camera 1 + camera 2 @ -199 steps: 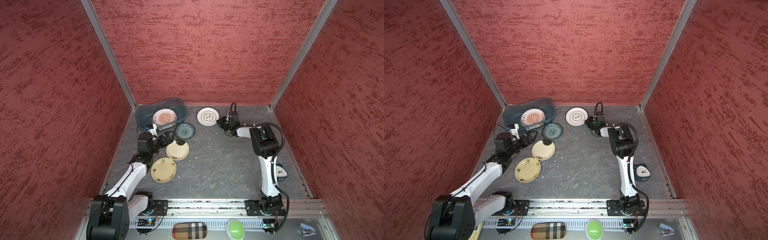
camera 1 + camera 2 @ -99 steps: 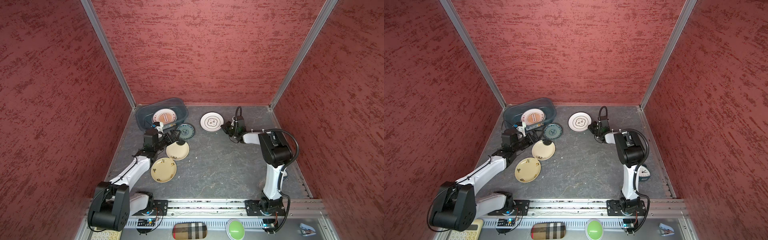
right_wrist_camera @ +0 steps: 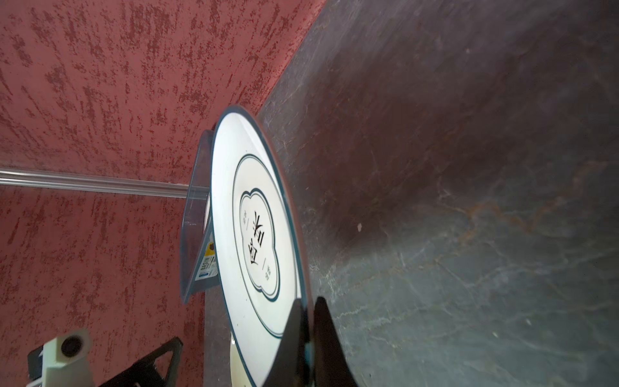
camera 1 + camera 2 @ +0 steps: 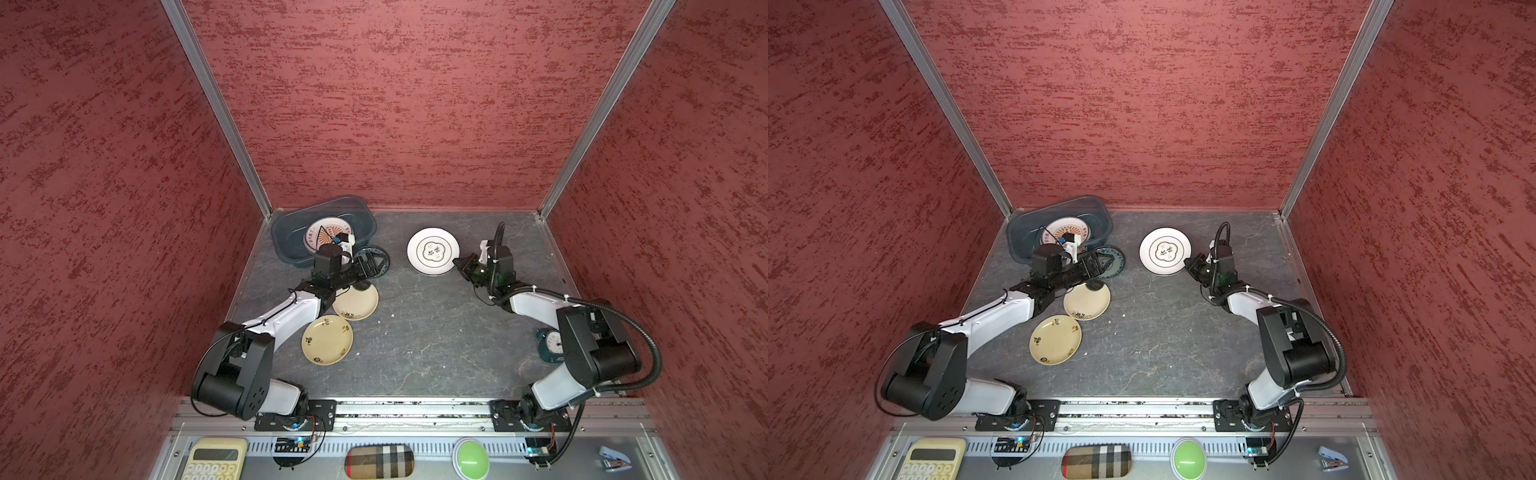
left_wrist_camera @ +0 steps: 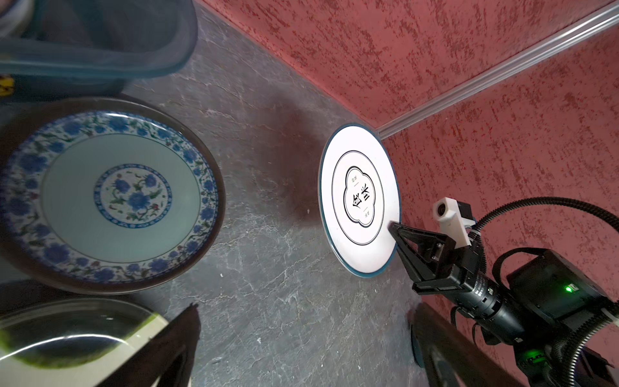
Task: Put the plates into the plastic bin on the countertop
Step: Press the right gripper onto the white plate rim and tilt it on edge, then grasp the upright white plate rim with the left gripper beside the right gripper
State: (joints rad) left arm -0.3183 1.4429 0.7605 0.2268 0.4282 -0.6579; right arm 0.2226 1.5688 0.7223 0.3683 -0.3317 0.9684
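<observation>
- Two black fingers of the right gripper [image 3: 306, 303] are clenching the near edge of a round white plate with a dark-teal rim [image 4: 433, 251], which is casting a shadow on the dark grey stone-look countertop [image 4: 424, 332] toward the back wall.
- Jaws of the left gripper [image 5: 304, 305] are standing spread wide and gripping nothing, hovering high between a round teal-patterned plate [image 5: 110, 197] and a round cream-yellow plate [image 4: 357, 301].
- That patterned plate is lying just beside the translucent blue-grey rectangular plastic bin [image 4: 277, 237], which is sitting in the back left corner.
- An orange sunburst plate [image 4: 328, 232] is lying inside the bin, partly hidden by the left wrist camera.
- Between the held plate and the bin, the left gripper and the patterned plate are occupying the way.
- A second cream-yellow plate with small dark motifs [image 4: 327, 338] is resting nearer the front, touching the first.
- A small teal alarm clock [image 4: 550, 345] is sitting beside the right arm, well apart from the plates.
</observation>
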